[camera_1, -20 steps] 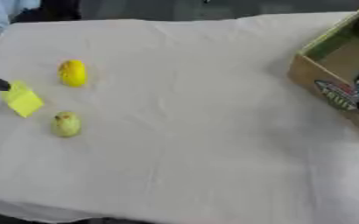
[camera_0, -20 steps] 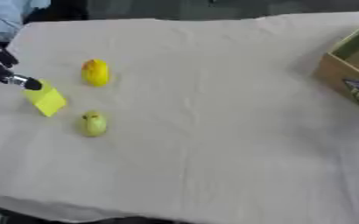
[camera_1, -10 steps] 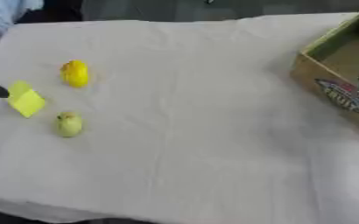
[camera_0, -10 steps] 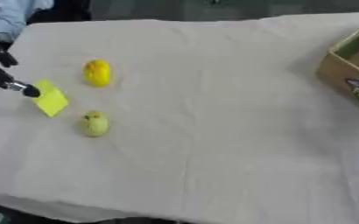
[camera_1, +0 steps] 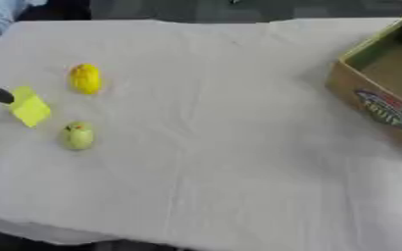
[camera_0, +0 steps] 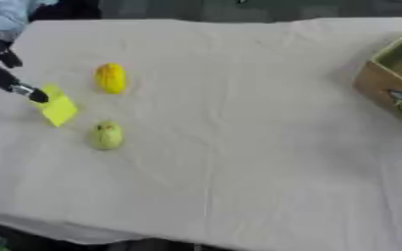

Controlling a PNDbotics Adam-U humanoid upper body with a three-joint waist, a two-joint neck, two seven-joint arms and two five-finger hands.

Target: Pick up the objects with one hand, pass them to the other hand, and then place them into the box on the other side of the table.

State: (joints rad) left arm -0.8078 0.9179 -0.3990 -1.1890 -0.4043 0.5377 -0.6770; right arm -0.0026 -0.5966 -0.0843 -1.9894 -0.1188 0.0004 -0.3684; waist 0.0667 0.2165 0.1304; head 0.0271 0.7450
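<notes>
My left hand (camera_0: pixel 0 62) comes in at the far left edge, black with a silver joint. One straight finger (camera_0: pixel 26 91) reaches down and its tip touches the upper corner of a yellow block (camera_0: pixel 59 108) lying on the cloth. A yellow oblong fruit (camera_0: pixel 111 77) lies just right of the hand. A yellow-green pear-like fruit (camera_0: pixel 107 135) lies nearer to me, below the block. The cardboard box (camera_1: pixel 372 81) stands open at the right edge, and the part of its inside that shows is bare. My right hand shows in neither view.
A pale cloth (camera_0: pixel 238 137) covers the whole table, with wide bare room between the fruits and the box. The table's near edge (camera_0: pixel 110 235) runs along the bottom. A light blue sleeve (camera_0: pixel 3 17) shows at the top left corner.
My left hand has barely moved, its fingertip still at the yellow block. The dark shape at the right edge by the box no longer shows.
</notes>
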